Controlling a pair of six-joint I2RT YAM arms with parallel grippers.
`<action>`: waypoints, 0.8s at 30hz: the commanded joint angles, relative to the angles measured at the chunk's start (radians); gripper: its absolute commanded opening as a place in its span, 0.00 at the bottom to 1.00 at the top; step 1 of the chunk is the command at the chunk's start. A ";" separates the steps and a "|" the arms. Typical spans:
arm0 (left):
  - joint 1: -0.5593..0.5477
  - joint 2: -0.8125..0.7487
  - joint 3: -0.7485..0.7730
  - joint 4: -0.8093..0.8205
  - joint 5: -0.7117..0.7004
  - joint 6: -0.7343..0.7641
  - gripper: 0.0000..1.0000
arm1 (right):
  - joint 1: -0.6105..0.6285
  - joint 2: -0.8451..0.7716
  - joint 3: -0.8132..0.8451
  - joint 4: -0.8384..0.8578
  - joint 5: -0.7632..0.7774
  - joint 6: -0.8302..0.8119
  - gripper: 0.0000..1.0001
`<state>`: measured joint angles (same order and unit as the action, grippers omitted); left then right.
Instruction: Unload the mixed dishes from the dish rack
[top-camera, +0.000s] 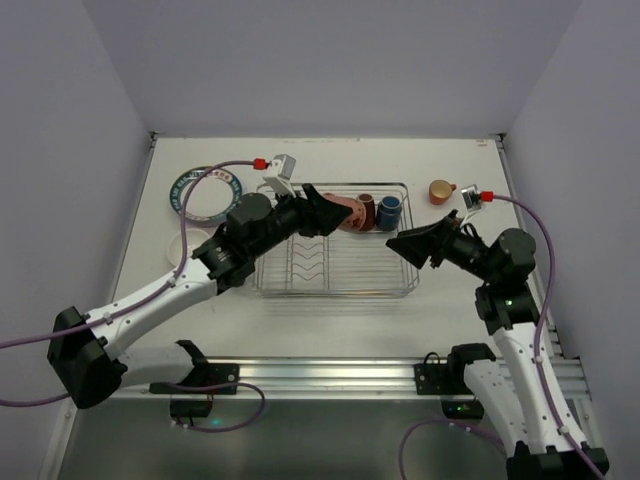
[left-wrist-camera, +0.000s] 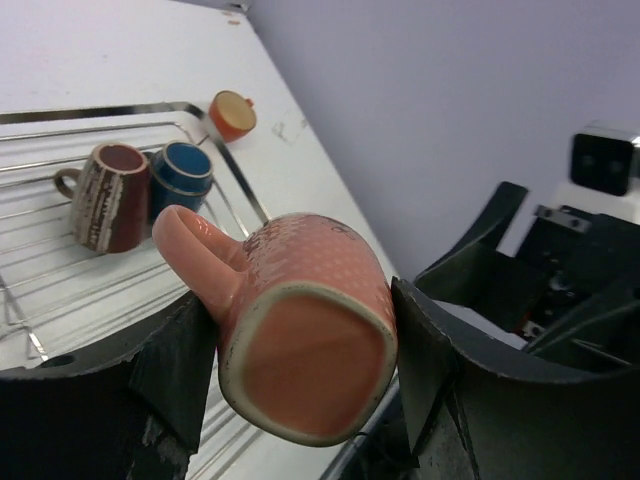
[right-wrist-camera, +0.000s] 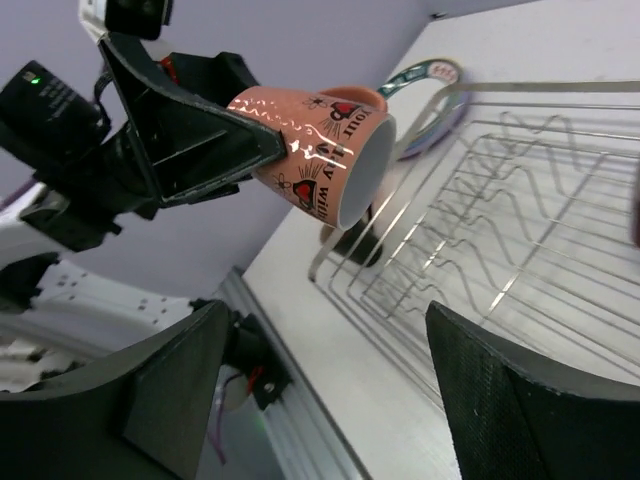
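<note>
My left gripper (top-camera: 322, 212) is shut on a pink mug (left-wrist-camera: 300, 320) and holds it on its side above the dish rack (top-camera: 335, 270), its base toward the wrist camera. One finger (left-wrist-camera: 165, 375) presses each side. A maroon mug (left-wrist-camera: 105, 195) and a blue mug (left-wrist-camera: 182, 175) lie at the rack's far end. My right gripper (top-camera: 402, 242) stands open at the rack's right edge, facing the pink mug (right-wrist-camera: 320, 150) with nothing between its fingers (right-wrist-camera: 175, 390).
An orange mug (top-camera: 440, 190) stands on the table right of the rack. Stacked plates (top-camera: 205, 192) and a white dish (top-camera: 185, 245) lie to the left. A dark round object (right-wrist-camera: 365, 240) sits by the rack's near left corner.
</note>
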<state>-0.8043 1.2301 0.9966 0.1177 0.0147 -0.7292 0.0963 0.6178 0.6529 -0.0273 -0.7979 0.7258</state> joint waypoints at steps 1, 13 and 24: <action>0.010 -0.093 -0.074 0.215 0.085 -0.209 0.00 | 0.005 0.052 -0.012 0.394 -0.243 0.199 0.80; 0.030 -0.127 -0.271 0.580 0.232 -0.614 0.00 | 0.190 0.282 0.056 0.726 -0.238 0.312 0.62; 0.031 0.045 -0.296 0.818 0.358 -0.762 0.00 | 0.264 0.373 0.048 0.883 -0.224 0.379 0.06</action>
<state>-0.7753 1.2663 0.7025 0.7963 0.3119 -1.4368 0.3473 0.9878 0.6701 0.7155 -1.0218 1.0721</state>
